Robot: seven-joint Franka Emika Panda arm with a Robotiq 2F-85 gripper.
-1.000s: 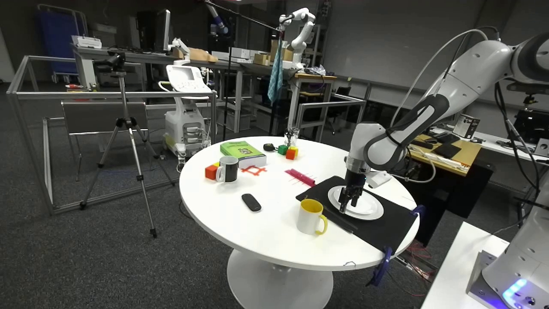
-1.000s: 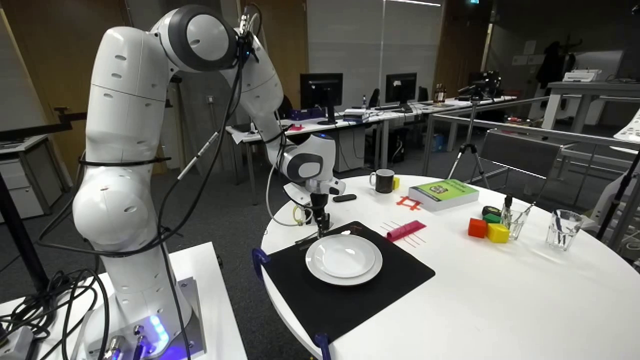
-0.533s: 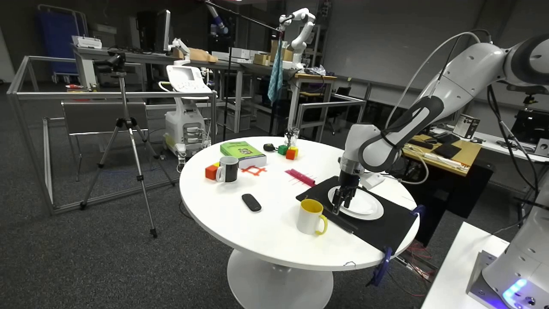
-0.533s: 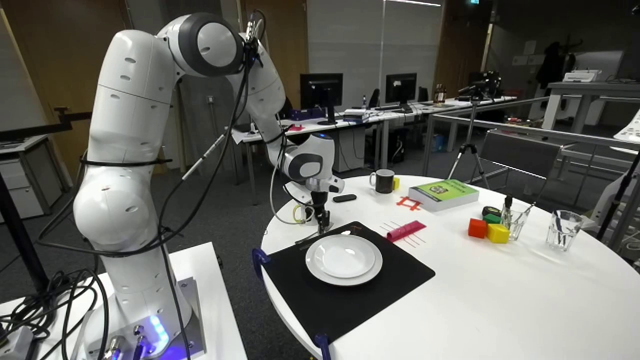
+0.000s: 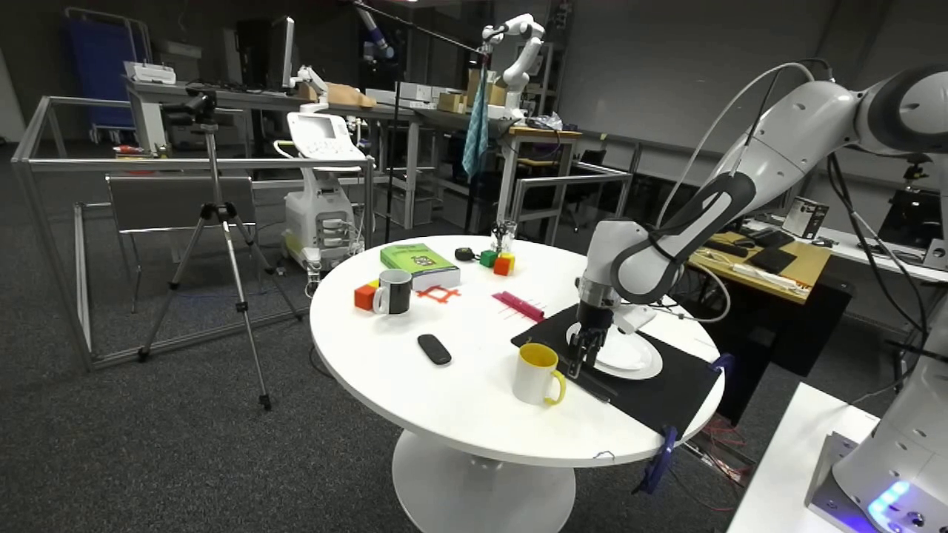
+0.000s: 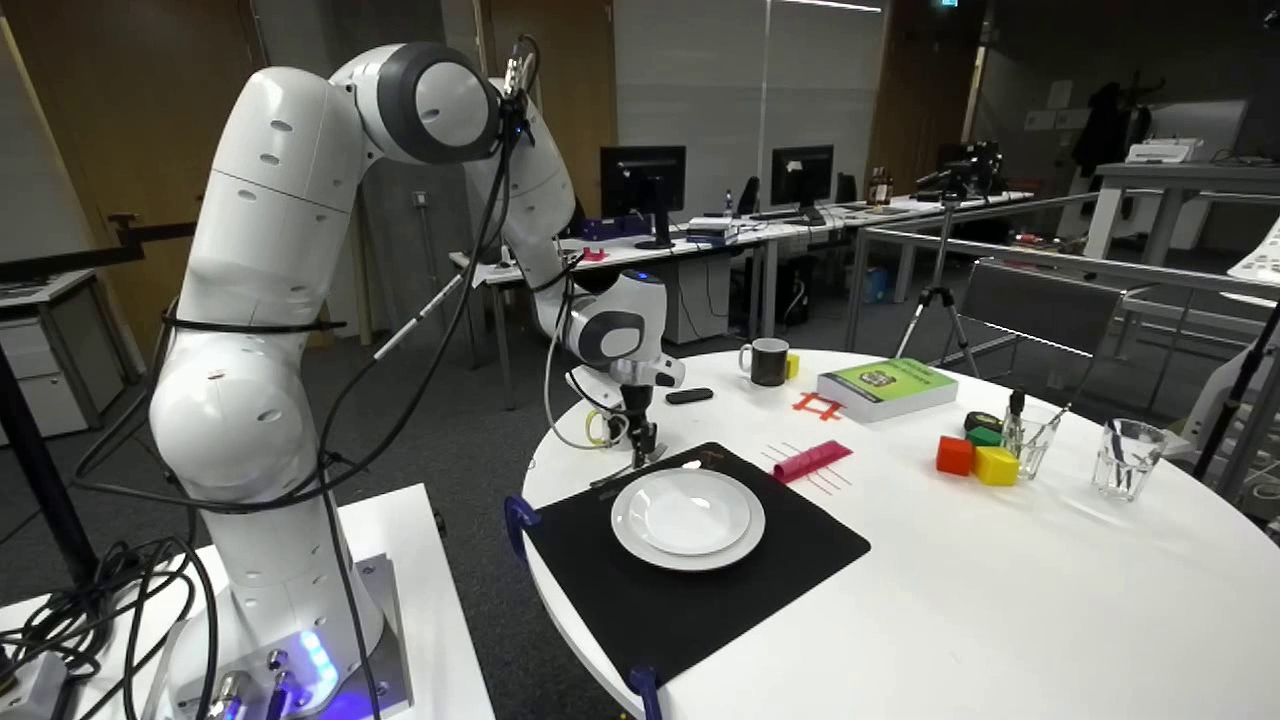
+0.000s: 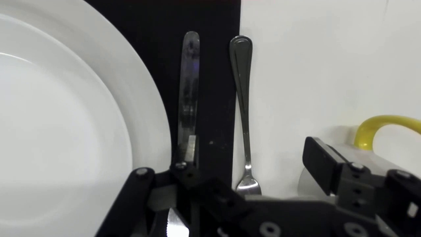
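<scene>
"So, is the claw [image 7: 253, 151] holding anything?"

"No. Its two fingers are spread wide with nothing in them. From the wrist, the spoon [image 7: 244, 108] shows in the gap between."

"Where does the spoon lie?"

"Its handle end is on the edge of the black mat [image 6: 640, 615]. Its bowl, partly hidden, is on the white desk [image 6: 900, 600]."

"And what is the claw doing?"

"Lining up over the spoon, I think. To go down, it should go slow and straight. It is a little above the table."

"Is there room?"

"About the same on both sides of the spoon. But one finger hides part of the knife [image 7: 189, 85], close by the rim of the big plate [image 7: 148, 115], and the other is near the white mug with the yellow handle [image 5: 533, 379]. A slide that way might bump it, I'd say."
</scene>
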